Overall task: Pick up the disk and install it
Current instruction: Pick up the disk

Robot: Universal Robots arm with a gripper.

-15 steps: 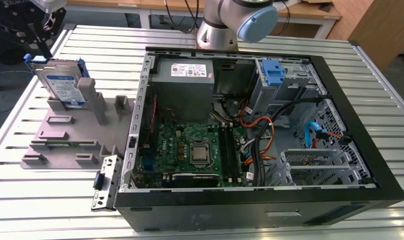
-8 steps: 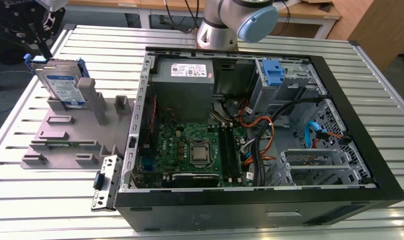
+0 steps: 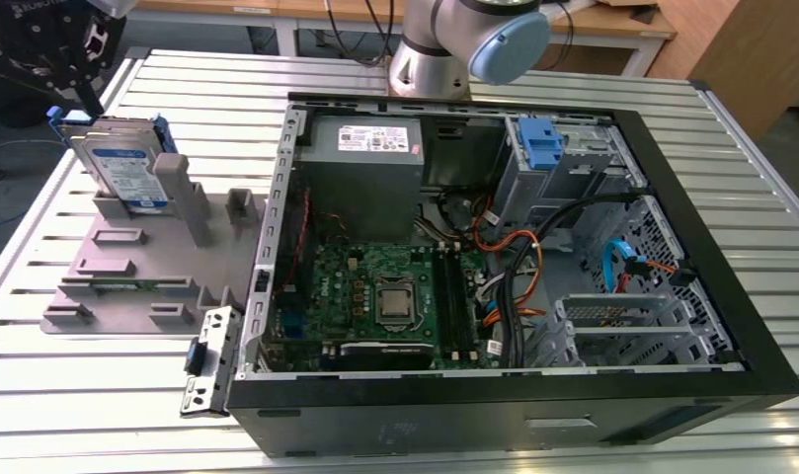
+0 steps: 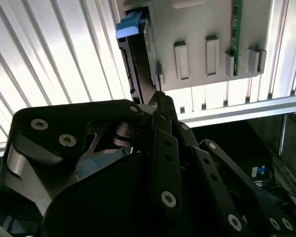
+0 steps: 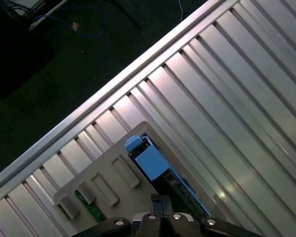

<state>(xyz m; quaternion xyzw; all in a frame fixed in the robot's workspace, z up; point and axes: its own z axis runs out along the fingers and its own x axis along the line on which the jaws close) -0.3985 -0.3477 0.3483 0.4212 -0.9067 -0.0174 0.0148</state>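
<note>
Black sheet metal formed the nearest wall of the open computer case (image 3: 505, 410), which lay on its side on the slatted metal table (image 3: 83, 415). Just beside the case's near corner, on the exterior view's left, a small grey bracket (image 3: 208, 360) rested on the slats. Inside the case the green motherboard (image 3: 372, 296) lay flat, with loose cables (image 3: 524, 252) running past it toward the exterior view's right. Farther in sat the grey power-supply box (image 3: 366, 158). Beside it, toward the exterior view's right, a blue latch piece (image 3: 541, 143) stood upright.

Outside the case, on the exterior view's left, a grey holder (image 3: 116, 262) lay on the table. The disk (image 3: 125, 163) stood on edge in the slot at the holder's far end, leaning slightly, with its white-and-blue label toward the camera. It was not yet in the case. A blue rail (image 5: 150, 162) along its edge showed in both wrist views. The end effector (image 3: 86, 107) hung right over the disk's upper edge. Whether it was released or clenched could not be told, nor whether it touched the disk. Farthest back, the arm's base (image 3: 433, 59) rose behind the case.
</note>
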